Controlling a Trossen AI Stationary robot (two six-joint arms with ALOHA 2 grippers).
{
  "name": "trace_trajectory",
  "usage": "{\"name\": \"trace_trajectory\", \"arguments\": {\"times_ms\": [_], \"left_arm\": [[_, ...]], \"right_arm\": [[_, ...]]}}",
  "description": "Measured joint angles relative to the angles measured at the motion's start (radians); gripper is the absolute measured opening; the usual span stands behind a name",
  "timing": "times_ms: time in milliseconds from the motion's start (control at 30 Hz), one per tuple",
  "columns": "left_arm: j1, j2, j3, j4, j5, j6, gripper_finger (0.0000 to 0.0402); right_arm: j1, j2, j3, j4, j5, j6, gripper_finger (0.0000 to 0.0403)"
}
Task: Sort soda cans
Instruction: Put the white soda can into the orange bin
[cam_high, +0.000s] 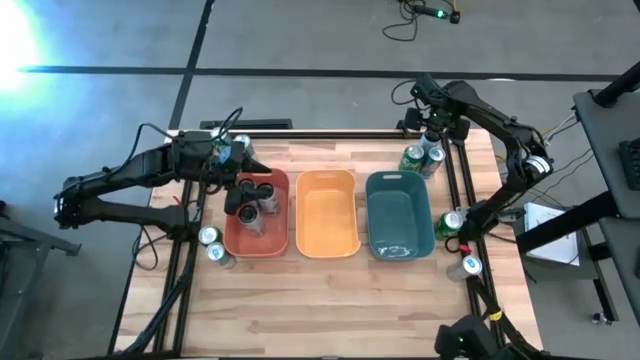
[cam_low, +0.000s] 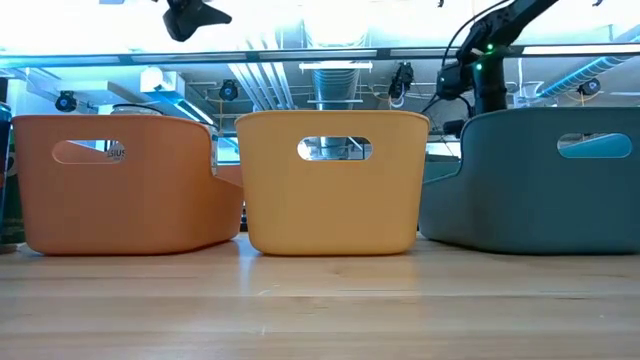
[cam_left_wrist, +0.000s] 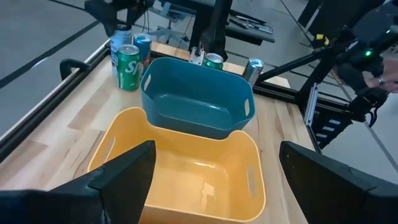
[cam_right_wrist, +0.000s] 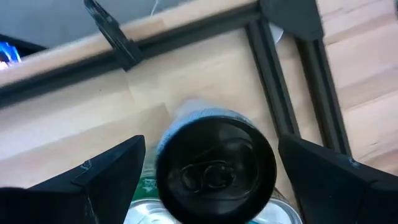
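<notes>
Sorting scene: three bins stand in a row mid-table, red bin (cam_high: 256, 232), orange bin (cam_high: 327, 213), teal bin (cam_high: 399, 215), taken here as the landmark row.
Table: light wood table (cam_high: 330, 310) with black rails along its edges.
Left gripper: left gripper (cam_high: 245, 196) hangs over the far half of the red bin; in its wrist view the fingers (cam_left_wrist: 121, 174) are spread wide with nothing between them, looking out over the orange bin (cam_left_wrist: 180, 171) and teal bin (cam_left_wrist: 196, 99).
Right gripper: right gripper (cam_high: 432, 127) sits at the far right corner of the table, beyond the teal bin; in its wrist view the fingers (cam_right_wrist: 112, 171) stand released on either side of a can top (cam_right_wrist: 214, 165), not pressing it.
Cans in red bin: two dark cans (cam_high: 258, 200) lie under the left gripper.
Cans beyond the teal bin: a cluster with green cans (cam_high: 413, 158) just past its far right corner, below the right gripper.
Cans right of the teal bin: one green can (cam_high: 450, 222) just beside it, one silver-blue can (cam_high: 470, 265) nearer the front.
Cans left of the red bin: two silver-top cans (cam_high: 213, 244) close to its near left corner.
Cans behind the red bin: more near the left arm, count unclear.
Low view: the three bins fill the frame; part of a can shows at the left edge.
</notes>
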Motion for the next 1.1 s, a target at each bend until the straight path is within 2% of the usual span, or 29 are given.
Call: {"name": "trace_trajectory", "arguments": {"times_ms": [300, 500, 667, 933, 1100], "left_arm": [[0.000, 0.054, 0.000, 0.046, 0.000, -0.007, 0.0326], [0.000, 0.074, 0.000, 0.047, 0.001, -0.021, 0.0327], [0.000, 0.024, -0.002, 0.053, 0.009, -0.001, 0.0326], [0.000, -0.094, -0.002, 0.066, 0.004, 0.025, 0.0327], [0.000, -0.152, -0.002, 0.069, 0.149, 0.053, 0.0327]], "right_arm": [[-0.006, -0.002, -0.049, 0.054, -0.026, -0.012, 0.0361], [-0.007, -0.002, -0.050, 0.053, -0.049, -0.009, 0.0308], [-0.010, -0.002, -0.050, 0.056, -0.045, -0.012, 0.0255], [0.007, -0.016, -0.028, 0.048, -0.048, -0.061, 0.0263], [0.039, -0.034, 0.073, 0.054, -0.047, -0.088, 0.0258]]}}
